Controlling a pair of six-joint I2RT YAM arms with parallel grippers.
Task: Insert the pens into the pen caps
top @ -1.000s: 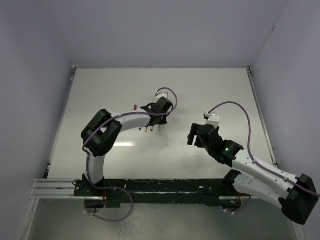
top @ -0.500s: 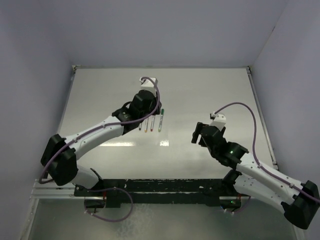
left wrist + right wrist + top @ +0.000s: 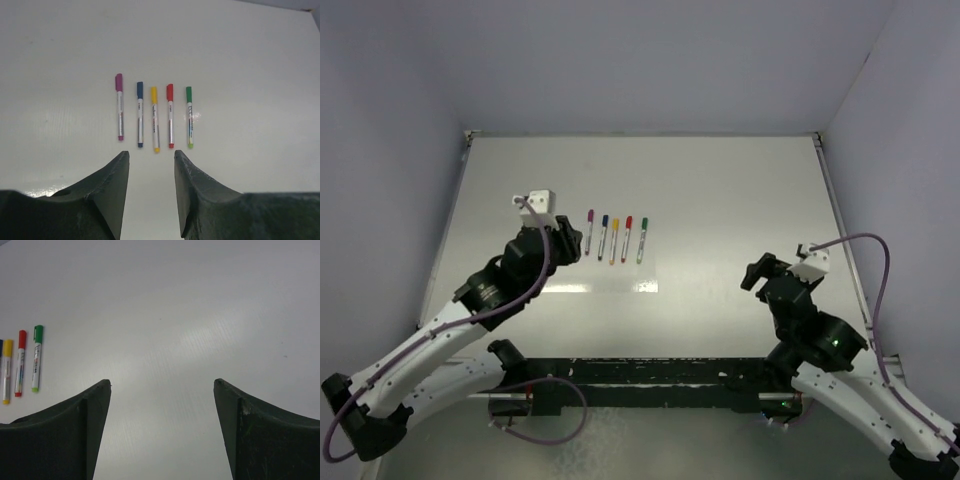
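Observation:
Several pens lie side by side in a row on the white table (image 3: 720, 190), each with its cap seated on the far end: purple (image 3: 120, 107), blue (image 3: 140, 115), yellow (image 3: 155, 120), red (image 3: 170, 116) and green (image 3: 189, 116). In the top view the row runs from the purple pen (image 3: 589, 230) to the green pen (image 3: 642, 240). My left gripper (image 3: 150, 154) is open and empty, just short of the near ends of the pens, and shows in the top view (image 3: 565, 243) left of the row. My right gripper (image 3: 162, 382) is open and empty, far right of the row (image 3: 760, 272).
The green pen (image 3: 36, 358), red pen (image 3: 20, 363) and yellow pen (image 3: 6, 371) show at the left edge of the right wrist view. Grey walls enclose the table on the left, back and right. The arm bases stand on a black rail (image 3: 640, 375) at the near edge.
My left arm has drawn back to the near left, uncovering the whole row of pens. My right arm has drawn back toward the near right.

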